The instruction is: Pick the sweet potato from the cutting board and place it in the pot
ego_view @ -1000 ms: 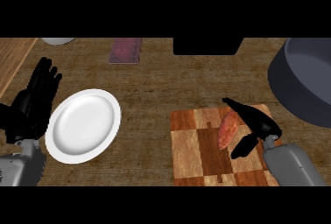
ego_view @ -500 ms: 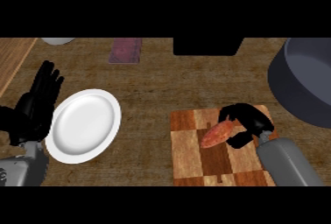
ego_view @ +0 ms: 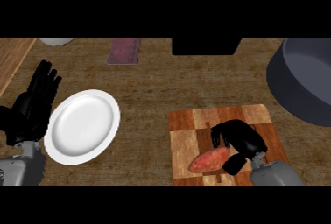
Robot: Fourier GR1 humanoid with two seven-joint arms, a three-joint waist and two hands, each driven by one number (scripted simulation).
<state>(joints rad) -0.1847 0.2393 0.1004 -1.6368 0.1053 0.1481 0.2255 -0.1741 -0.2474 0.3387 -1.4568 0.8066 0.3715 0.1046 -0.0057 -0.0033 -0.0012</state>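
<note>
The reddish sweet potato [ego_view: 209, 160] lies on the wooden cutting board [ego_view: 194, 122] toward its near edge. My right hand [ego_view: 239, 141] is on the board with fingers curled over the potato's right end and the thumb below it. The dark grey pot [ego_view: 304, 83] stands at the right edge, beyond the board. My left hand [ego_view: 33, 105] rests open at the left edge, fingers up, beside the white plate.
A white plate [ego_view: 82, 126] lies left of the board. At the back sit a flat pink-purple object [ego_view: 124, 51], a black box [ego_view: 205, 46] and a pale bowl [ego_view: 57, 41]. A lighter wood strip [ego_view: 13, 57] runs at far left.
My right hand has closed round the sweet potato and drawn it toward the board's near edge; the potato has turned from upright to slanted. The left hand stayed still.
</note>
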